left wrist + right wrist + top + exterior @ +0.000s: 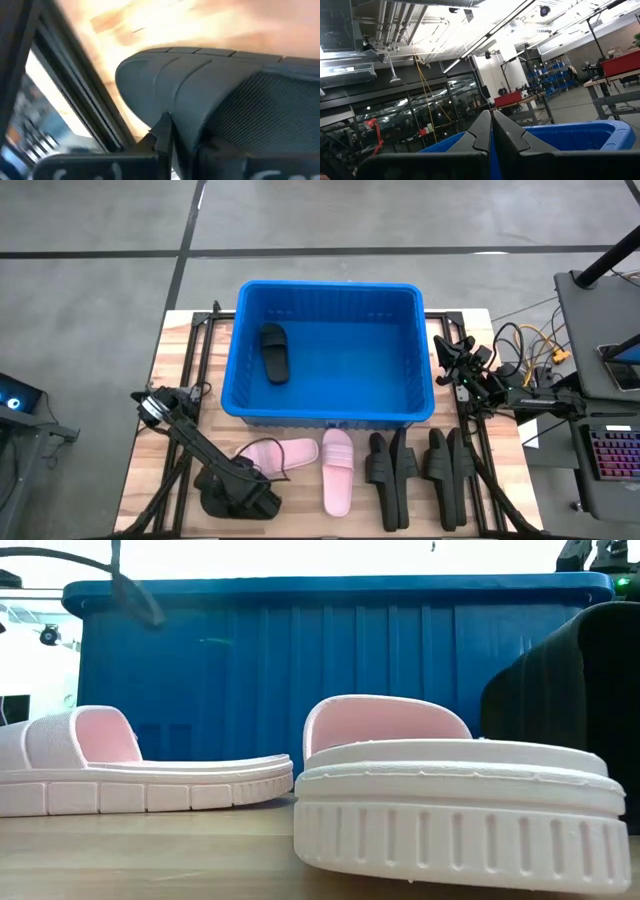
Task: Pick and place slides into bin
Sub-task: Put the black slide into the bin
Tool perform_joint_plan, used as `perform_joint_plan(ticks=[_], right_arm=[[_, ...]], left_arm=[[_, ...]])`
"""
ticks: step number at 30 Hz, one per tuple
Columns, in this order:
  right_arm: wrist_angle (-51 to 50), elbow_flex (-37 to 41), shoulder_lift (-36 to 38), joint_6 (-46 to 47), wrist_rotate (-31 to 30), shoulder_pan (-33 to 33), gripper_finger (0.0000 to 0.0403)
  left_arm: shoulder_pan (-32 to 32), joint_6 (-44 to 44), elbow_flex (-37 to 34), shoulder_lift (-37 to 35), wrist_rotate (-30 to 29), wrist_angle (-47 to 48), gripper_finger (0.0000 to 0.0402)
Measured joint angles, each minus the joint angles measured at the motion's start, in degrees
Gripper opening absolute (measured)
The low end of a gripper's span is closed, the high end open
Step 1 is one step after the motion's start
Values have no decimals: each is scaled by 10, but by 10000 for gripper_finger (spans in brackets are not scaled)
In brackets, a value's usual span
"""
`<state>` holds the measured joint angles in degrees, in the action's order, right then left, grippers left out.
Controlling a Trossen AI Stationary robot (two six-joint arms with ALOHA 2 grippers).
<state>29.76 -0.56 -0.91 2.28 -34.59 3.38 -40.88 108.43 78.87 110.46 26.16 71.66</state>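
**Left gripper clamped on black slide at lower left of table**

Nearest the low camera lies a pale pink foam-rubber slide [455,795], heel-on, its ribbed sole edge filling the lower right of that frame; a second pale pink slide [130,770] lies sideways at the lower left. From above, both pink slides sit at lower centre, just below the large bright blue ribbed plastic bin [428,370].

Left gripper [240,498], at the lower left of the high view, is down on a black foam-rubber slide [215,502] by the table's near edge. The wrist view shows the fingers together against the black slide's [210,85] smooth moulded strap and mesh-textured side; judged a grip taken for lifting.

Right gripper [445,350] waits at the bin's right wall, fingers [485,130] pressed together on nothing, clear of the drop zone.

Condition of stock: one black slide [274,351] lies in the bin's upper left. Four black slides [420,470] stand on edge in two pairs at lower right, apparently staged for pickup. Wide straps, thick soles, no visible damage. Task judged early: one binned.
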Motion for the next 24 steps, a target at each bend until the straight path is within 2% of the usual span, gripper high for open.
perform_joint_plan(ticks=[4,8,13,15,18,21,24], right_arm=[[-1,0,0,0,0,0,9],[-8,0,0,1,0,0,9],[-9,0,0,2,0,0,9],[-10,0,0,2,0,0,9],[-11,0,0,2,0,0,9],[-13,0,0,2,0,0,9],[-13,0,0,15,0,0,9]], left_arm=[[1,-158,2,-34,9,-8,7],[8,-303,11,-88,11,-63,3],[43,-334,30,-166,-13,-121,1],[64,-338,37,-196,-52,-164,1],[102,-385,44,-235,-158,-250,1],[143,-506,50,-260,-290,-354,1],[186,-658,63,-273,-390,-440,0]])
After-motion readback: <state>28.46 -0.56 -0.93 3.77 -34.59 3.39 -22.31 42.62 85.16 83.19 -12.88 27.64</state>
